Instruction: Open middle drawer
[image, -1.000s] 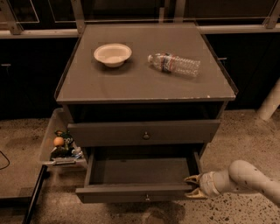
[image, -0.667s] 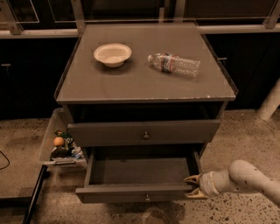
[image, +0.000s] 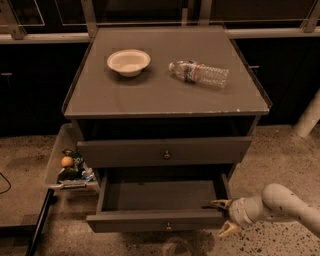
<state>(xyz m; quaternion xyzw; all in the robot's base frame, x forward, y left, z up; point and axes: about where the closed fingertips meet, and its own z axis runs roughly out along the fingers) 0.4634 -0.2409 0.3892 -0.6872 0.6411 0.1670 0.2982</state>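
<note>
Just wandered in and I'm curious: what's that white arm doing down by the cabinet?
A robot arm is working on the drawers of the grey cabinet. Its hand, fingers spread, sits at the right front corner of the middle drawer, which is pulled well out and looks empty. The drawer above is pushed in. On the cabinet top are a white bowl and a plastic water bottle lying on its side.

Fingers opened wider; pincer at lower drawer corner.
</note>
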